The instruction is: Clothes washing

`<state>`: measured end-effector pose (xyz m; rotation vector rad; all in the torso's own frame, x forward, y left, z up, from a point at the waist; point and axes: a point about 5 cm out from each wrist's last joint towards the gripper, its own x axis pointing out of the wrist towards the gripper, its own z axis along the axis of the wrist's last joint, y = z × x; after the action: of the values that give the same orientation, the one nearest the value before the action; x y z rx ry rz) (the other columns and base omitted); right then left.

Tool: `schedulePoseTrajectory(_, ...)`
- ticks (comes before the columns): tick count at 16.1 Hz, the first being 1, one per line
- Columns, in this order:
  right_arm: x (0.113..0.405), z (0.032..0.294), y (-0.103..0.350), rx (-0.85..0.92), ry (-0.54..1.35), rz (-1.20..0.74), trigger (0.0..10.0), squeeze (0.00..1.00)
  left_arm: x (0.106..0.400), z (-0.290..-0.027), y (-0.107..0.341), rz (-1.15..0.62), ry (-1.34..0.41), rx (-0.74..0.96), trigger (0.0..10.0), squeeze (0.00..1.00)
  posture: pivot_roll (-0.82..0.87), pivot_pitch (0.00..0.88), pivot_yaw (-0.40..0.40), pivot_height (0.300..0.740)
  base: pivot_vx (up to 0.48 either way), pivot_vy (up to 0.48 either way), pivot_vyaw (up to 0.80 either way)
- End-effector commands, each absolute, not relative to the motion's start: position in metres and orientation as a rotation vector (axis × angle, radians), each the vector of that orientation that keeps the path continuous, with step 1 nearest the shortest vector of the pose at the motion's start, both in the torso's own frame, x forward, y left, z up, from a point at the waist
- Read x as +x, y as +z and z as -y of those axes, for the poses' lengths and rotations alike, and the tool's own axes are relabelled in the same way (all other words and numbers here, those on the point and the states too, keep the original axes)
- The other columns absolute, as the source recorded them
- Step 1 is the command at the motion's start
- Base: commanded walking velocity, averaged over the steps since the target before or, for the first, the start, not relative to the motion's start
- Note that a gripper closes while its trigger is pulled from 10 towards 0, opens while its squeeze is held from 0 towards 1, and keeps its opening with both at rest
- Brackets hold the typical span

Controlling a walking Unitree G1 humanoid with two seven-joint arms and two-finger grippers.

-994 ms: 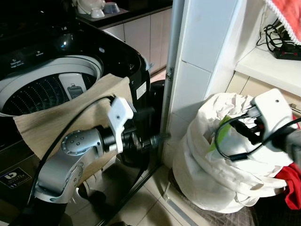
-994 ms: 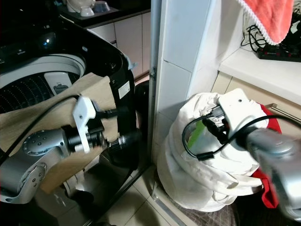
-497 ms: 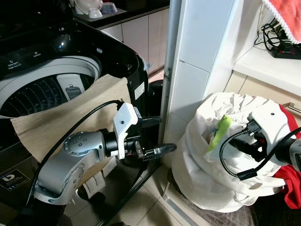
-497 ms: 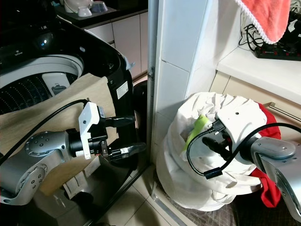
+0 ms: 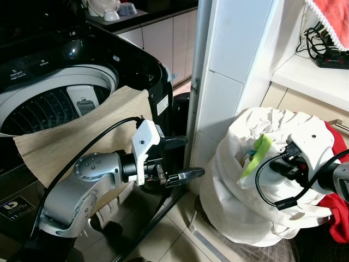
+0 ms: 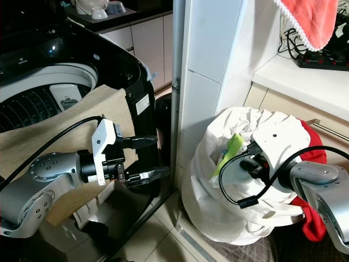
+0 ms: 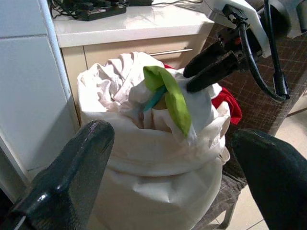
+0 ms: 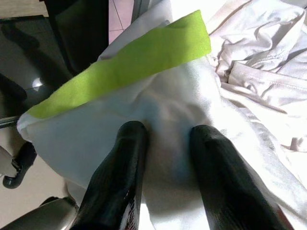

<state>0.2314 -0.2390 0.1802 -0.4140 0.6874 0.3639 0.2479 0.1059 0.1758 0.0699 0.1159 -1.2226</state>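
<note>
A top-loading washer (image 5: 60,103) with its lid up takes the left of the scene, a tan cloth (image 5: 71,136) draped over its front rim; to the right, past a white pillar (image 5: 229,71), a full white laundry bag (image 5: 256,185) sits on a chair, red cloth (image 5: 339,215) beside it; the left gripper (image 5: 182,158) hangs between washer and bag, fingers spread wide and holding nothing; the right gripper (image 8: 165,158) is at the bag's mouth, its two fingers pressed onto a white garment (image 8: 163,105) with a lime-green strip (image 8: 124,60) — the fold sits between them, but I cannot tell whether they are clamped on it.

Risk, as I judge it: a shallow pinch could let the garment slip free on the lift, or the pull could snag the bag's own cloth and tip it.

Against the frame a second ago, the left gripper has stayed open and the right one has sunk lower into the bag — the green strip now stands clearer.
</note>
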Motion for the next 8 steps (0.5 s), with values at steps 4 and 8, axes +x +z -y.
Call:
schedulePoseTrajectory(4, 0.2341, 0.2427, 0.1824, -0.428, 0.351, -0.668, 0.0, 0.00, 0.2497, -0.1037, 0.1817, -0.091, -1.225, 0.087, 10.0, 0.00, -0.18, 0.003, 0.025, 0.740, 0.000, 0.000, 0.00)
schedulePoseTrajectory(8, 0.2348, 0.2425, 0.1856, -0.427, 0.348, -0.651, 0.0, 0.00, 0.2487, -0.1033, 0.1815, -0.092, -1.225, 0.078, 10.0, 0.00, -0.18, 0.003, 0.022, 0.740, 0.000, 0.000, 0.00)
